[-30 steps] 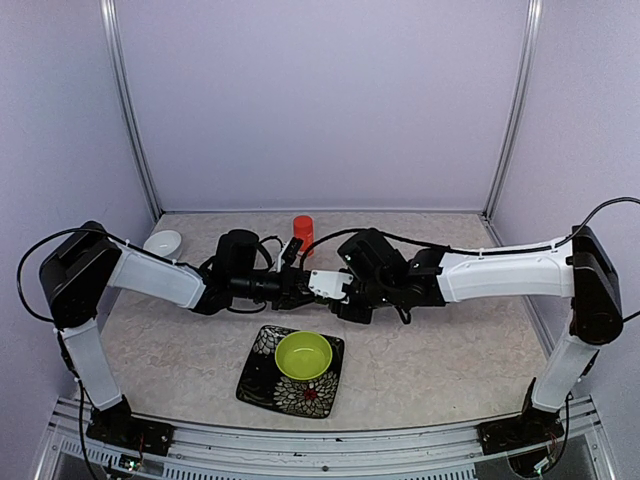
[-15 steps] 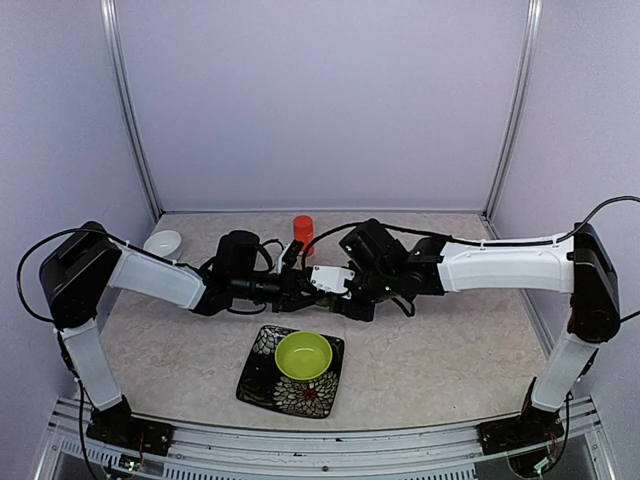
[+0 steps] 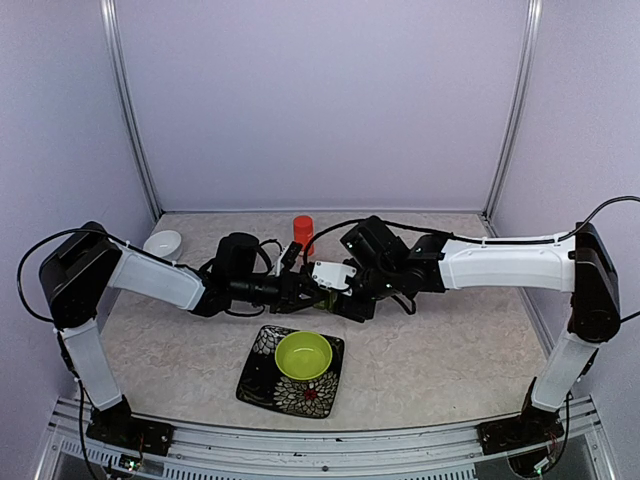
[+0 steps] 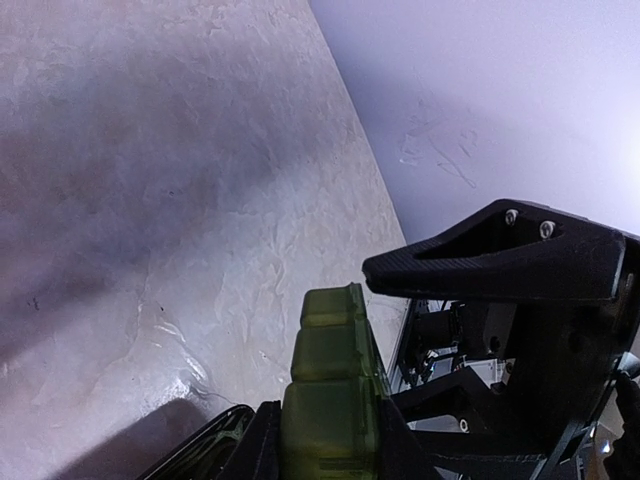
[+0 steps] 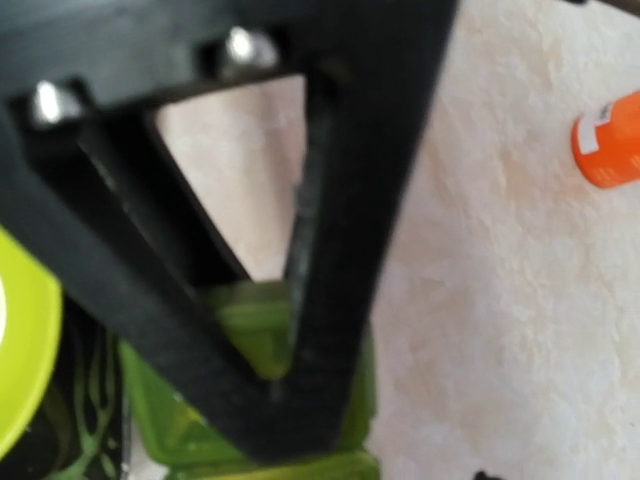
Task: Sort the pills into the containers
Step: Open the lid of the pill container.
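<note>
Table: beige marbled table (image 3: 450, 350) under both arms; the two grippers meet above its middle

Plate: black square plate with a white flower pattern (image 3: 262, 375); lies flat on the near side of both grippers, close under them in the top view

Bowl: lime-green round bowl (image 3: 303, 355); sits on the plate, near its far right corner, just on the near side of the fingertips; the right wrist view catches its rim at the left edge

Left gripper: left gripper (image 3: 303, 292) reaches in from the left; its fingers are clamped on the two long sides of the pillbox, one finger on each side in its own wrist view

Right gripper: right gripper (image 3: 335, 297) reaches in from the right, tip to tip with the left one; its jaws stand apart, the upper finger just past the free end of the pillbox; whether it touches the pillbox cannot be told

Bottle: orange plastic bottle (image 3: 303, 232); upright on the table beyond the left gripper, on the far side, apart from it

Dish: small white round dish (image 3: 163, 242); well to the left of the left gripper, near the far left corner

Pillbox: small dark green plastic pillbox (image 4: 328, 390), a strip of three square compartments; held off the table in the left gripper, its free end pointing at the right gripper; lids look down, though blur hides the detail
</note>
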Controlling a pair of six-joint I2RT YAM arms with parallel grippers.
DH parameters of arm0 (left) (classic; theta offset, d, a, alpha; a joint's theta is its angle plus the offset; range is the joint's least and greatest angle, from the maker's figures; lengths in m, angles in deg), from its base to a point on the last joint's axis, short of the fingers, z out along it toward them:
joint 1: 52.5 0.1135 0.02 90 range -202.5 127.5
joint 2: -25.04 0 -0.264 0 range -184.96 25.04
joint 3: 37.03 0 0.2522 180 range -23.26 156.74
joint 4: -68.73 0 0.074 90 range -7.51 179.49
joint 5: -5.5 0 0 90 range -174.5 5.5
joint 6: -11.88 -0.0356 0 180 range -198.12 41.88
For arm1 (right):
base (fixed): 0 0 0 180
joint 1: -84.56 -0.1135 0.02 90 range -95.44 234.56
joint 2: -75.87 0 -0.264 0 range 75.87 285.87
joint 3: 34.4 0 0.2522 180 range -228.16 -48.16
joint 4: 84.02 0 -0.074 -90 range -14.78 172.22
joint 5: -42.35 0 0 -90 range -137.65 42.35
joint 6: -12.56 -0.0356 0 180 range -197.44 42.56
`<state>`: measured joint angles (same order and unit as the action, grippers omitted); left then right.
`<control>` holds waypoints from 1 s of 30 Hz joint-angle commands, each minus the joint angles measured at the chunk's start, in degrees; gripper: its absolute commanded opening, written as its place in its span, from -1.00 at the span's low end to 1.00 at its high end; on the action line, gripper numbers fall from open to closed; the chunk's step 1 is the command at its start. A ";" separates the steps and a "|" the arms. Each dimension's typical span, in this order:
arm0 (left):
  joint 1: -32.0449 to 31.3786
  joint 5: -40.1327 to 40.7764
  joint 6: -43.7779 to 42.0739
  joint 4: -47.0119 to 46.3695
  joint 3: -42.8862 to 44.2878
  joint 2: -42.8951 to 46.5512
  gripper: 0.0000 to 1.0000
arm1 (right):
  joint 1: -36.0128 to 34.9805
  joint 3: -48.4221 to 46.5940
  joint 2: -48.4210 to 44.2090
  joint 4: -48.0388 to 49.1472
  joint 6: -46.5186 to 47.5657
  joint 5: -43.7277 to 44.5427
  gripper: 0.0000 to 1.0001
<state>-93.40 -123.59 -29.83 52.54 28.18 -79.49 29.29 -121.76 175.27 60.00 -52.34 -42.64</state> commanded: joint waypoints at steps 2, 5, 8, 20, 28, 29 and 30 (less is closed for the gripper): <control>0.04 -0.33 -1.35 0.31 -0.16 0.62 -0.69 | 0.59 -0.88 -2.71 0.77 0.07 5.45 0.33; 0.04 -0.36 -1.32 0.34 -0.11 0.52 -0.69 | 0.57 -0.62 -3.73 1.58 0.19 7.05 0.35; -0.02 -0.44 -1.36 0.27 0.01 0.46 -0.69 | 0.64 -0.21 -4.90 2.61 0.46 8.02 0.37; -0.47 -1.03 -1.48 0.18 0.59 0.02 -0.69 | 1.11 0.65 -4.10 6.81 0.30 13.82 0.40; -1.14 -2.11 -1.70 -0.81 0.50 0.26 -0.69 | 1.98 0.26 -1.25 7.36 0.30 13.91 0.42; -1.23 -2.28 -1.69 -1.03 0.46 0.35 -0.69 | 2.20 0.21 -0.96 7.30 0.30 13.54 0.42; -1.32 -2.49 -1.71 -1.25 0.42 0.40 -0.69 | 2.38 0.17 -0.69 7.08 0.30 13.22 0.42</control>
<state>-94.17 -124.53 -30.51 52.67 28.20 -79.49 30.60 -121.63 173.06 66.32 -51.64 -29.46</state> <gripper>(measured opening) 0.255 0.707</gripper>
